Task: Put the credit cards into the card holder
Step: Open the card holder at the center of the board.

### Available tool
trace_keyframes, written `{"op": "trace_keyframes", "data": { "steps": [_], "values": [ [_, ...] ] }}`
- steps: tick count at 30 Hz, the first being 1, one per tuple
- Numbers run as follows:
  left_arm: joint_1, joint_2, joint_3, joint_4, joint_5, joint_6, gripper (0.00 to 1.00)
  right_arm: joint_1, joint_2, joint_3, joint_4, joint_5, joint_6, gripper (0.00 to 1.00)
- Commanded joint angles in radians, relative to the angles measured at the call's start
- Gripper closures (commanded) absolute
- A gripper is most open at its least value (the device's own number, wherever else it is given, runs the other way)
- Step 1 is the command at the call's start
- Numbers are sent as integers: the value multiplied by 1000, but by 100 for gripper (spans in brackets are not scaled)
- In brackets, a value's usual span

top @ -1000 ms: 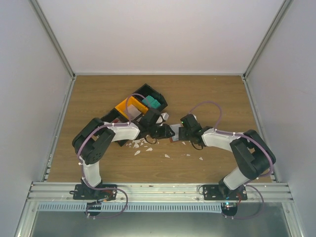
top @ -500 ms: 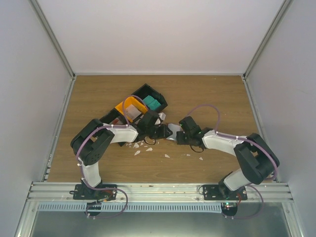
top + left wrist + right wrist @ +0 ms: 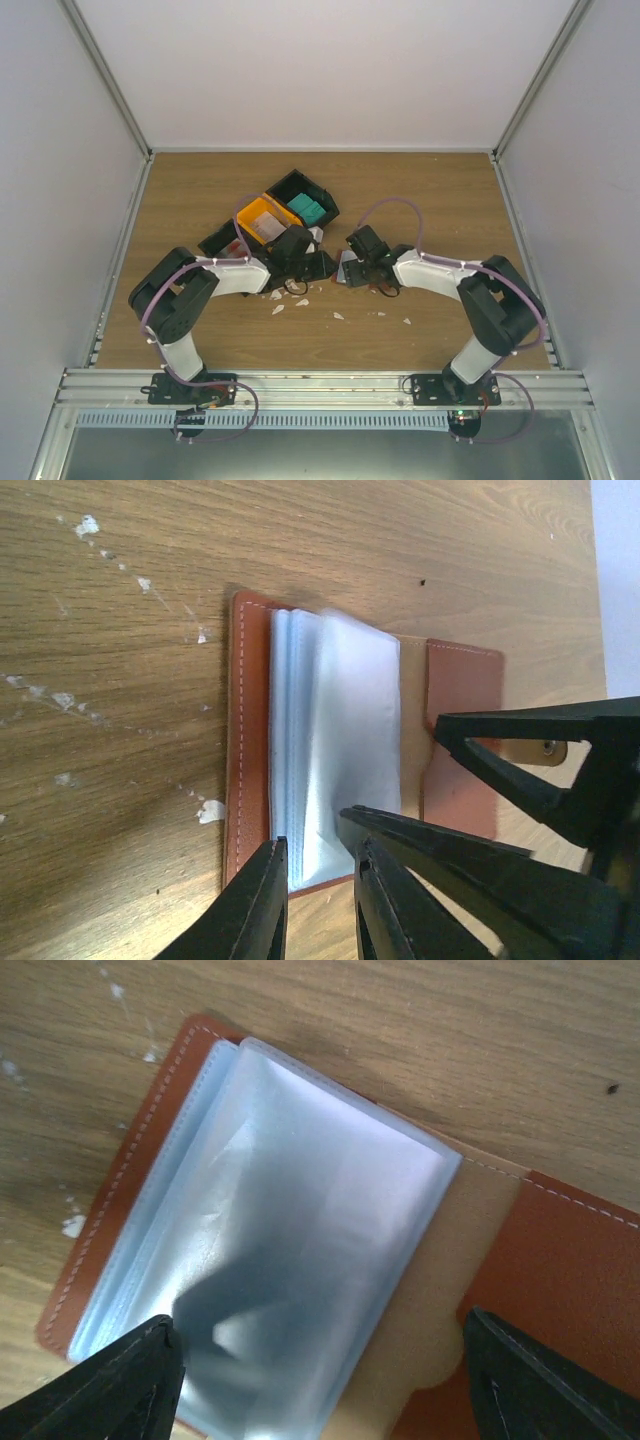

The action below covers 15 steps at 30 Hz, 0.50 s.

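The card holder (image 3: 250,730) lies open on the table, reddish-brown with a stack of light blue clear sleeves (image 3: 290,1250). In the top view it (image 3: 345,267) lies between the two grippers. My left gripper (image 3: 315,850) is slightly open, and its fingertips straddle the near edge of the sleeve stack. My right gripper (image 3: 320,1325) is wide open just above the sleeves, and holds nothing. Its fingers (image 3: 520,780) also show in the left wrist view. Teal credit cards (image 3: 308,208) stand in the tray's black compartment. Another card (image 3: 268,228) lies in the orange compartment.
The black-and-orange compartment tray (image 3: 292,182) stands behind the left gripper. Small white scraps (image 3: 300,296) are scattered on the wood in front of the grippers, and also show in the left wrist view (image 3: 210,810). White walls close in the table at the back and sides.
My right gripper has moved left, over the card holder. My left arm has shifted left. The card holder stays between the grippers.
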Motion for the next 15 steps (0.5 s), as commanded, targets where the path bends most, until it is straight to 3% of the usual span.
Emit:
{"op": "trace_keyframes", "data": {
  "steps": [1,6,15],
  "values": [
    [9,-14,-16,59,1,-8,77,11,63,28,-14,14,17,23],
    [15,15,-5,85,58,2,76,12,109,24,-20,-13,11,24],
    [31,81,24,112,140,10,72,-47,73,-96,25,-60,3,48]
  ]
}}
